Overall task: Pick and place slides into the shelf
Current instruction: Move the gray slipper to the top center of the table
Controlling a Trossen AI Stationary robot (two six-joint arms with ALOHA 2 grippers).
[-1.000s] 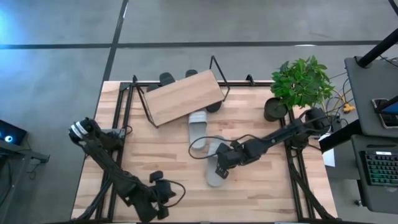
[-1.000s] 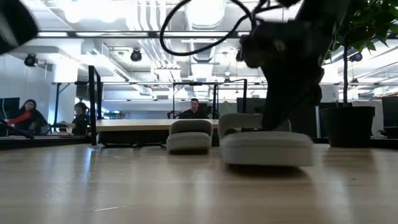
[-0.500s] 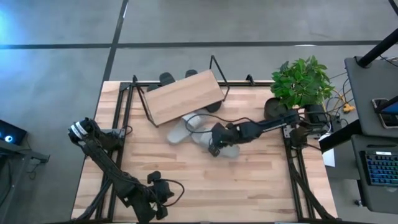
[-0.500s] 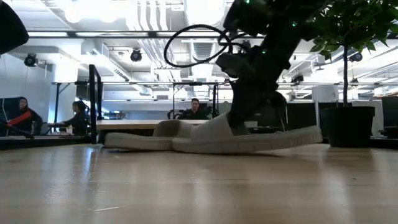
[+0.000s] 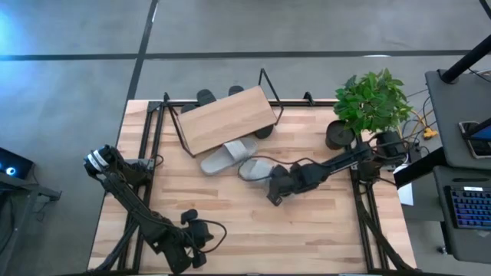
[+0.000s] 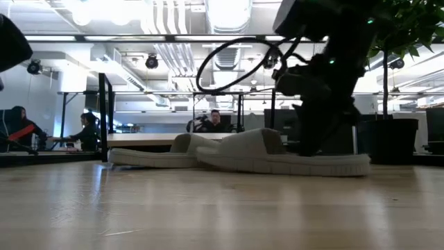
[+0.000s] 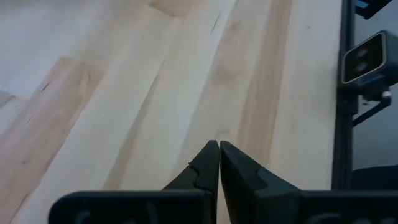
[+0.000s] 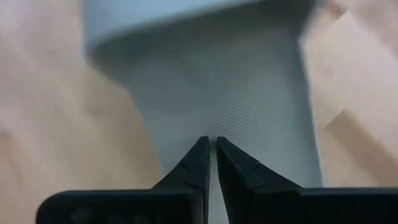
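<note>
Right gripper [image 5: 274,198] closed, empty, moving just over the sole of the nearer light grey slide [image 5: 259,168]; second light grey slide [image 5: 219,158] just beside it, touching the shelf [image 5: 226,119]; dark slides [image 5: 205,96] behind the shelf; likely light, soft rubber, best pinched at the strap; potted plant [image 5: 371,101] near the arm; left gripper [image 7: 219,163] closed, parked at the table's near edge.

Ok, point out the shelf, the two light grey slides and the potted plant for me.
shelf [image 5: 225,120], high view, middle of its wooden top board.
left light grey slide [image 5: 220,159], high view, its strap.
right light grey slide [image 5: 258,168], high view, its strap.
potted plant [image 5: 339,135], high view, its dark pot.
</note>
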